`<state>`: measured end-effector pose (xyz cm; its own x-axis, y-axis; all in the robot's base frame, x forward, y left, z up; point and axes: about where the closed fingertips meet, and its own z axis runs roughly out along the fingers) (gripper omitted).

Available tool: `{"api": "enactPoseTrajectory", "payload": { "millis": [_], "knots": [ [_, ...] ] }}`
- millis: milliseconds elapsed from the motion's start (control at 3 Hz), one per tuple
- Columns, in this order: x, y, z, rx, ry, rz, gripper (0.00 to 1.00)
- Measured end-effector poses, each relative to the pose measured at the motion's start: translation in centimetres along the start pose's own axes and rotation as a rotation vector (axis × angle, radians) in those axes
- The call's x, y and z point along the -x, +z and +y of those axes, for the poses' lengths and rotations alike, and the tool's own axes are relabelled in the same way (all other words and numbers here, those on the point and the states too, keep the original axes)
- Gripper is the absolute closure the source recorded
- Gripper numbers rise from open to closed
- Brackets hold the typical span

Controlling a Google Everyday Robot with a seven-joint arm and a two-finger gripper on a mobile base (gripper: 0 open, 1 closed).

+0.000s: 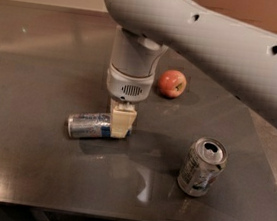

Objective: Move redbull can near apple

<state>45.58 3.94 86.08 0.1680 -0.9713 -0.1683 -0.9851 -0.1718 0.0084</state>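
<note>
On a dark tabletop (pixel 30 170), the redbull can (pixel 89 125) is seen lying on its side, apart from the apple (pixel 172 83). Its right end is pinched between the jaws of the gripper (pixel 122 123) overhead, likely readied for carrying toward the apple.

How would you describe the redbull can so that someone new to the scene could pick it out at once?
On the dark table, follow the big grey arm down to its cream claw, front-left of the apple. The redbull can lies on its side at the claw, slim, silver and blue, unlike the wider dented can standing to the right.
</note>
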Motion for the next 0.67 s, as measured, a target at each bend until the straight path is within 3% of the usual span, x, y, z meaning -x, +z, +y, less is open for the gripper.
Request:
{"api": "enactPoseTrajectory", "payload": {
  "millis": [333,667],
  "knots": [
    [-1.4,-2.9,0.5,-0.021,0.025,0.001,1.0],
    [-4.0,-6.0,0.5,-0.063,0.079,0.02,1.0]
  ]
}}
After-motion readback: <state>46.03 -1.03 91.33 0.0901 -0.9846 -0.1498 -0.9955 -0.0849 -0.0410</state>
